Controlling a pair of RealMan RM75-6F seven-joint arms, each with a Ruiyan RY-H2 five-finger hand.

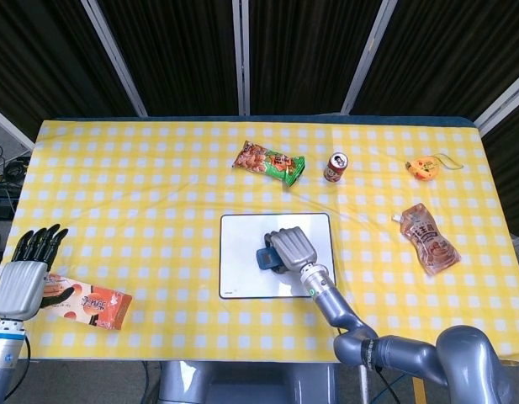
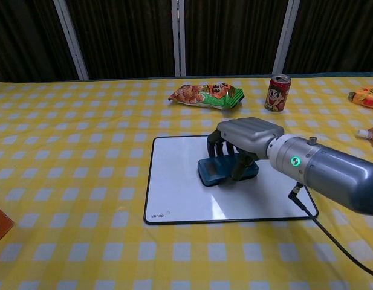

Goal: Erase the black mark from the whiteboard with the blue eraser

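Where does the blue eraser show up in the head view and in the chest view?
Head view: the blue eraser sits on the whiteboard, near its centre, peeking out left of the right hand.
Chest view: the eraser lies mid-board under the right hand, whose fingers curl over it.
Shared landmark: the red can beyond the board, to its right.

Open cloth around whiteboard (image 1: 242, 269), snack bag (image 1: 269, 162) and can (image 1: 336, 167) well beyond
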